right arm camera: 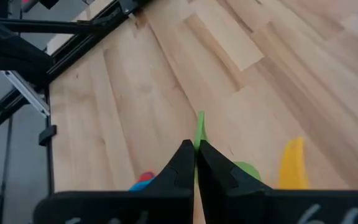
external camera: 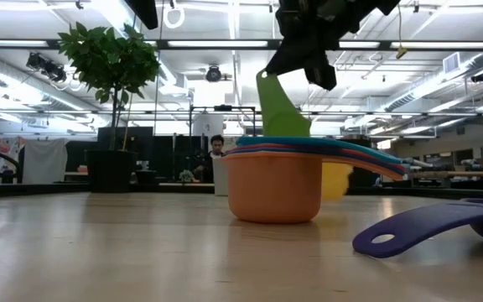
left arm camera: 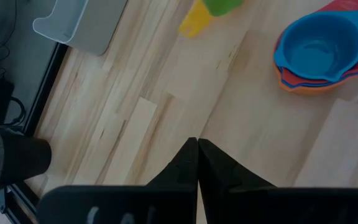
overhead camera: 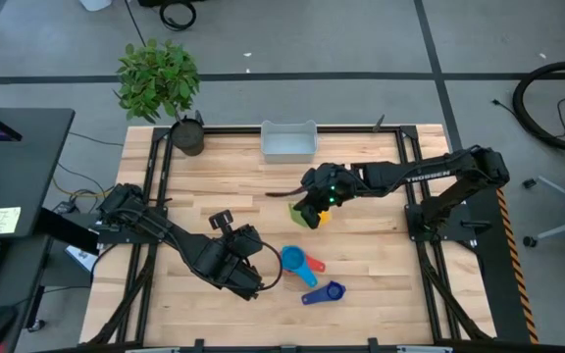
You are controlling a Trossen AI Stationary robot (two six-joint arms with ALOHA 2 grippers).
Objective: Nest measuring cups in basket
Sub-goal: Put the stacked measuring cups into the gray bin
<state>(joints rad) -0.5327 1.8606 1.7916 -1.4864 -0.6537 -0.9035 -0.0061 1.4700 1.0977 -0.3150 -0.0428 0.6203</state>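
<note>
A: Where are the cups?

B: The green cup (overhead camera: 305, 212) hangs from the right end effector (overhead camera: 309, 209), which is clamped on its flat handle, above the middle of the desk (overhead camera: 381, 265). The yellow cup (overhead camera: 322, 217) sits just beside and below it. A nested stack (left arm camera: 319, 53), blue on top with red and orange under it, stands nearer the left end effector (overhead camera: 246, 281), with a purple cup (overhead camera: 324, 292) beside that stack.

A: And the basket (overhead camera: 288, 141)?

B: Beyond the right end effector, at the desk's far edge, next to a dark pot (overhead camera: 187, 135). I can't see any cups in it.

A: How will the cups handle?

B: I'd judge light, stiff plastic, a bit slick. The thin handle is the place to pinch; a cup may swing or slip there.

A: The left end effector?

B: Fingers together, holding nothing, well above the desk.

A: Anything unclear?

B: In the low view the stack hides most of the yellow cup, and the purple cup is cut off at the edge. Whether yellow touches green I cannot tell.
</note>
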